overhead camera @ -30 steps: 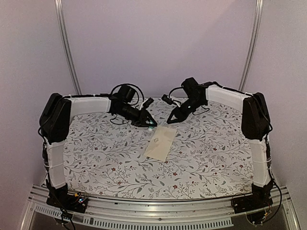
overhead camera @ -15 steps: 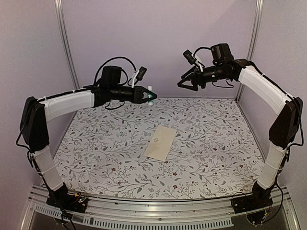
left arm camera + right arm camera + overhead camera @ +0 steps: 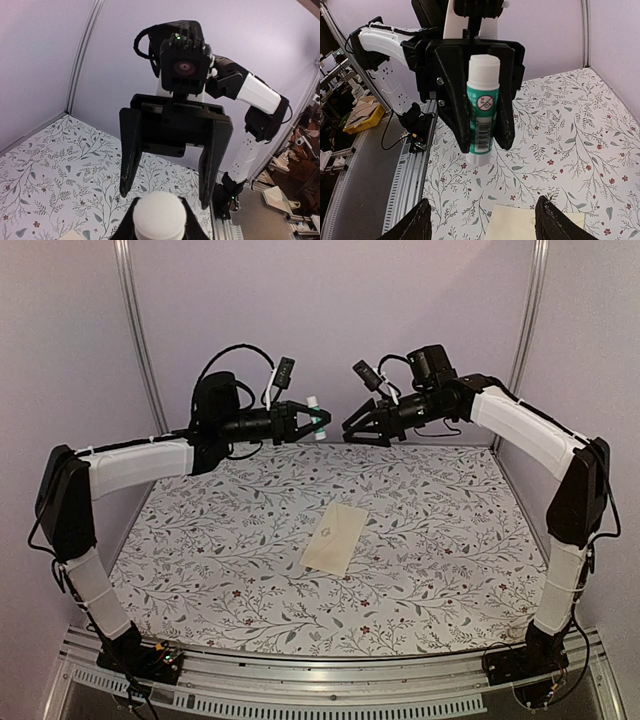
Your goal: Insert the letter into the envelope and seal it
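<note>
Worktop [image 3: 430,570]: covered edge to edge by a white cloth with a grey leaf-and-vine print and small red flowers. It lies flat, with no visible wrinkles.

Only one item on it: the envelope [image 3: 335,538], plain cream, lying flat around the middle of the worktop and well clear of all four edges. Its long axis is skewed, with the near end toward the left edge and the far end toward the right. There's a small dark mark on its upper face toward the far end. Can't tell the flap state from above. The right wrist view catches one end of it [image 3: 530,225], flat on the cloth.

An aluminium rail [image 3: 320,668] runs along the near edge.
</note>
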{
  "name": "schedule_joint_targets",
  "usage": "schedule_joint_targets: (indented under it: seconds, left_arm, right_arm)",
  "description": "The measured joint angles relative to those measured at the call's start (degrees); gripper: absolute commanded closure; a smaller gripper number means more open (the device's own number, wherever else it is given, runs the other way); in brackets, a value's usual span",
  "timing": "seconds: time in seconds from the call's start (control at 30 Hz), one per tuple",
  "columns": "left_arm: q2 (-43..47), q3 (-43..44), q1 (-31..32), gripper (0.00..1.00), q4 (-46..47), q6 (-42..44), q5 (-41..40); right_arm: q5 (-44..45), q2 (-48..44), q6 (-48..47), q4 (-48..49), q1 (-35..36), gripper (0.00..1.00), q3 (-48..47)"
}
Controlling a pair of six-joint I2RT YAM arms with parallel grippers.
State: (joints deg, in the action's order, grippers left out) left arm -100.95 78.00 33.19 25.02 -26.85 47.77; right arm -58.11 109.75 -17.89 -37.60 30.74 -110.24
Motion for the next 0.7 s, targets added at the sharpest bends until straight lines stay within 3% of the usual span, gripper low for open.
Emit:
schedule_joint_targets:
  seconds: [0.23,0.53,0.7]
  left_arm:
    - [-0.1,0.4,1.3,1.00,5.3,-2.1,4.3]
    - [-0.4,0.7,1.7,1.00,6.0,-2.8,5.5]
    - [-0.4,0.7,2.0,1.00,6.0,-2.8,5.3]
  right_arm:
    - [-3.4,2.9,4.2,3.1,3.0,0.36,-0.9]
    - [-6.2,3.3,8.5,6.0,3.4,0.53,-0.9]
    - [-7.2,3.3,9.2,6.6,3.5,0.57,-0.9]
